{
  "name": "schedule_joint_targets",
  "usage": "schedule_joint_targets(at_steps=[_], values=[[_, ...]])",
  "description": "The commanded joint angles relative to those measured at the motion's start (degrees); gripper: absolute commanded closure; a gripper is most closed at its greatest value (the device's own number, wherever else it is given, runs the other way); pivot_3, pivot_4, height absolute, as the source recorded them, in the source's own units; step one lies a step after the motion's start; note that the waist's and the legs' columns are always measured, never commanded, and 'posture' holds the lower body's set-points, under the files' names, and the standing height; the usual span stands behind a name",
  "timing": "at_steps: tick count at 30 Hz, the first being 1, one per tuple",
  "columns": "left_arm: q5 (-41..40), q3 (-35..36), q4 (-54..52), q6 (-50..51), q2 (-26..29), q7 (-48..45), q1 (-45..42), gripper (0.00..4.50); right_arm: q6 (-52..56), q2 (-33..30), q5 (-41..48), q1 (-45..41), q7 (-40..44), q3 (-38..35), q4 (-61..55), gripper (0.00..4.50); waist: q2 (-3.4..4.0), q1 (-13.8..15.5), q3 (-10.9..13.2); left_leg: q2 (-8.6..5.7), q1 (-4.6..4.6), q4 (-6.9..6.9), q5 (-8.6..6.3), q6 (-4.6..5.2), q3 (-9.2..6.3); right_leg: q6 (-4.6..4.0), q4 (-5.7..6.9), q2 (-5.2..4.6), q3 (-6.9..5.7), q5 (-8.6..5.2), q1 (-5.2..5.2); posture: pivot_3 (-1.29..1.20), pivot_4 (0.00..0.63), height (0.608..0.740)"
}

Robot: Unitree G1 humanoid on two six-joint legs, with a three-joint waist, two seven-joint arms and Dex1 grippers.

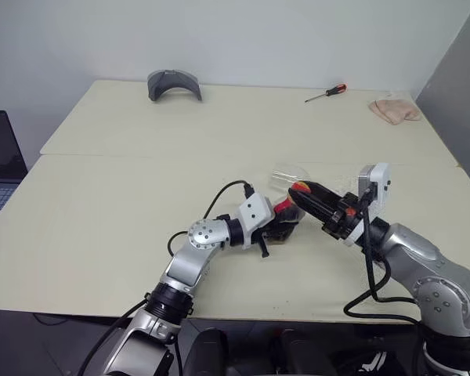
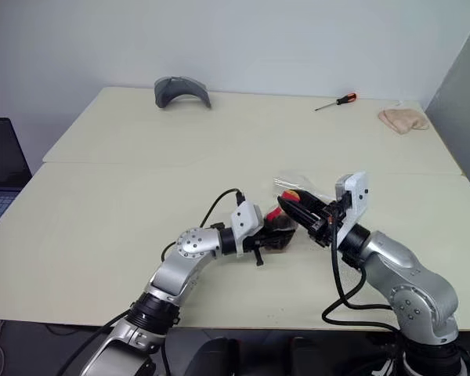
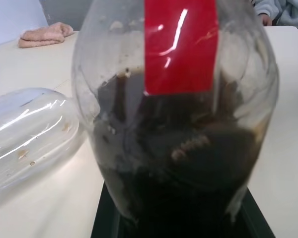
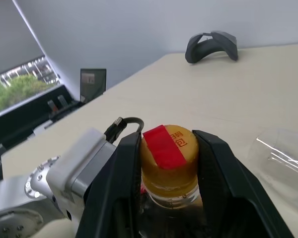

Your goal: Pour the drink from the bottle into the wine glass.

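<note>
Near the front of the tabletop (image 1: 102, 227), the left end effector (image 1: 286, 222) is clamped on the bottle (image 3: 174, 124), upright just above the surface. The right end effector (image 4: 169, 163) pinches its yellow cap (image 4: 170, 148) between both fingers, and the wine glass (image 3: 27, 134) lies on its side just beside.

Yellow cap (image 4: 169, 148) with red strip, dark brown drink (image 3: 184, 168), black tool (image 4: 169, 163)

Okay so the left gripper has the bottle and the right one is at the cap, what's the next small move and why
Probably twist the yellow cap off. The right gripper has its fingers on either side of it, the left gripper holds the bottle, and no drink can pour while it is capped.
</note>
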Motion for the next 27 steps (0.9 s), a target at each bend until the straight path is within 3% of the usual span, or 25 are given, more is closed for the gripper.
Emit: schedule_joint_targets(at_steps=[1, 8, 14, 22, 27], values=[[-0.3, -0.5, -2.4, -1.8, -0.7, 0.4, 0.0, 3.83, -0.3, 1.8, 8.5, -0.7, -2.4, -2.6, -2.7, 3.28, 0.00, 0.0, 0.0, -0.01, 0.00, 0.00, 0.00, 0.00, 0.01, 0.00, 0.00, -0.01, 0.00, 0.00, 0.00, 0.00, 0.150, 0.740], [-0.3, -0.3, -2.3, -2.1, -1.2, 0.7, -0.1, 3.83, 0.0, 0.0, 10.3, -0.8, -4.7, -3.0, -3.1, 3.28, 0.00, 0.0, 0.0, 0.00, 0.00, 0.00, 0.00, 0.00, 0.00, 0.00, 0.00, 0.00, 0.00, 0.00, 0.00, 0.00, 0.150, 0.740], [-0.3, -0.2, -2.2, -2.2, -1.2, 0.8, -0.2, 3.84, -3.0, -10.2, -2.8, -0.5, 2.3, 0.8, -5.9, 3.28, 0.00, 0.0, 0.0, -0.04, -0.01, 0.00, 0.00, 0.00, 0.03, 0.01, -0.02, -0.01, 0.02, 0.00, 0.00, 0.00, 0.150, 0.740], [-0.5, -0.3, -1.9, -2.6, -1.1, 0.9, -0.4, 3.85, -3.8, -13.2, -3.3, -0.2, 5.4, 0.1, -5.4, 3.28, 0.00, 0.0, 0.0, 0.00, 0.00, -0.01, 0.00, 0.00, 0.00, 0.01, -0.02, 0.02, -0.01, 0.00, 0.00, 0.00, 0.150, 0.740], [-0.5, -0.4, -1.9, -2.6, -1.0, 1.0, -0.3, 3.85, -4.1, -11.9, -3.8, -0.2, 5.0, 0.3, -4.6, 1.60, 0.00, 0.0, 0.0, -0.01, 0.00, 0.00, 0.00, 0.00, 0.01, 0.00, -0.02, 0.01, 0.00, 0.00, 0.00, 0.00, 0.150, 0.740]])
